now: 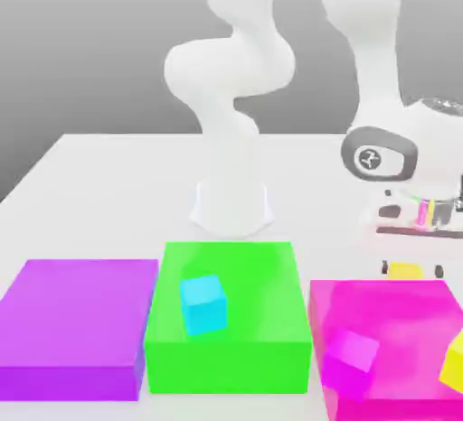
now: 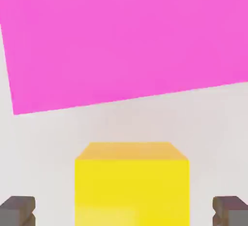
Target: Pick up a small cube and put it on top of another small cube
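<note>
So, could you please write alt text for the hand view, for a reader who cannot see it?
A golden-yellow cube sits on the white table, centred between the two dark fingertips of the open tool, which stand apart from its sides. Beyond the cube lies a large flat magenta block.

Bare table flanks the golden-yellow cube [image 2: 131,186] on 2 sides; the pink block [image 2: 126,40] stands just beyond.

White table [image 1: 108,166], purple block [image 1: 77,324], green block [image 1: 231,320], pink block [image 1: 398,320], golden-yellow cube [image 1: 404,271]

White table [image 1: 108,166], plain grey backdrop [image 1: 90,40]
</note>
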